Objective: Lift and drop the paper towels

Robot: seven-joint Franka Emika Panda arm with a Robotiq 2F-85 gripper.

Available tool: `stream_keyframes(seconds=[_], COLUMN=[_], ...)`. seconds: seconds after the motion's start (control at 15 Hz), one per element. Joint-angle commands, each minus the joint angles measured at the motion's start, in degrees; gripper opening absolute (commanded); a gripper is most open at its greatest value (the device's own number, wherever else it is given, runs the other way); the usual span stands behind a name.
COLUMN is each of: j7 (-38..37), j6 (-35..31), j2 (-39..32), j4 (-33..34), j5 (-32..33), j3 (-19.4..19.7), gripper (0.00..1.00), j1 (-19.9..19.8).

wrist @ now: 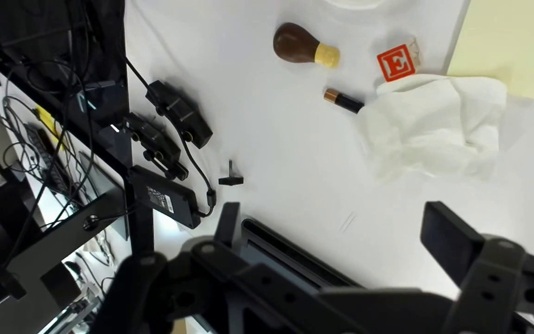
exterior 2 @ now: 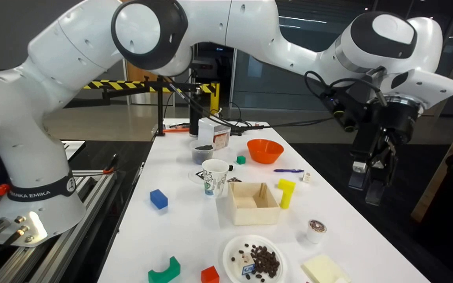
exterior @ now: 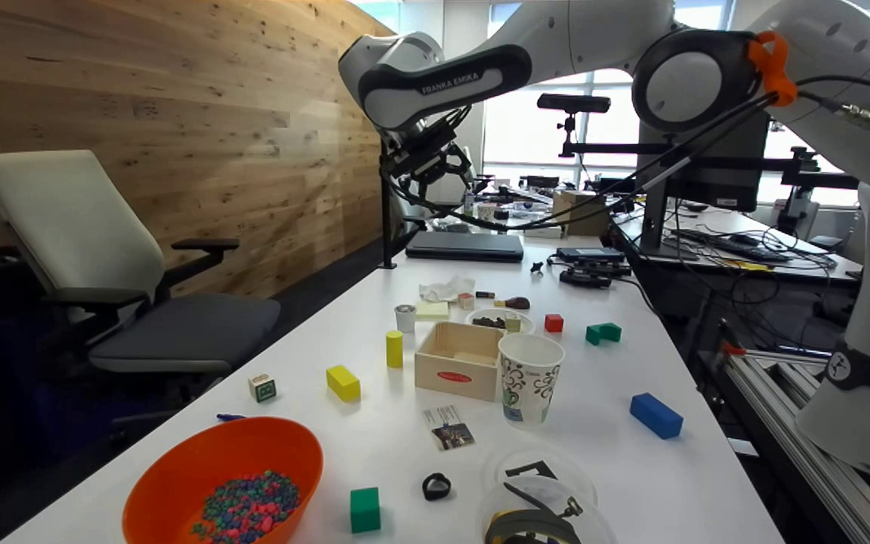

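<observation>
The paper towel is a crumpled white sheet (wrist: 434,127) lying on the white table in the wrist view. Its upper right edge overlaps the corner of a pale yellow pad (wrist: 510,41). In an exterior view the paper towel (exterior: 446,290) lies toward the far end of the table, behind the pad. My gripper (wrist: 334,215) is open and empty, its two fingers wide apart with bare table between them. In both exterior views the gripper (exterior: 446,175) (exterior 2: 366,189) is raised well above table height, not touching the towel.
Touching or near the towel are a red letter block (wrist: 396,62), a battery (wrist: 343,100) and a brown-and-yellow bulb-shaped thing (wrist: 305,45). A closed laptop (exterior: 465,246) lies beyond. Black cabled devices (wrist: 181,113) lie at the edge. A wooden box (exterior: 456,378) and paper cup (exterior: 529,381) stand mid-table.
</observation>
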State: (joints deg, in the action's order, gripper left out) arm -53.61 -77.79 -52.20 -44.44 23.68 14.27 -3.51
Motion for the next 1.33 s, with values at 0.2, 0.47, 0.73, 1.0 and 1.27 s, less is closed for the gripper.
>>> stream_keyframes(seconds=[0.2,0.47,0.73,1.0,1.27], j7=[0.2,0.3,0.3,2.0,3.5], j6=[0.6,0.8,0.8,-1.2,-2.8], j2=[-0.7,-0.8,-0.8,-1.8,-3.1], j4=[1.6,1.9,1.9,2.3,2.5], j5=[0.0,-0.1,-0.1,-2.6,-11.1], j3=[-0.2,-0.3,-0.3,-1.7,-5.1], gripper=[1.00,1.00,1.00,1.00,1.00], j1=[0.0,0.0,0.0,-2.6,-9.7])
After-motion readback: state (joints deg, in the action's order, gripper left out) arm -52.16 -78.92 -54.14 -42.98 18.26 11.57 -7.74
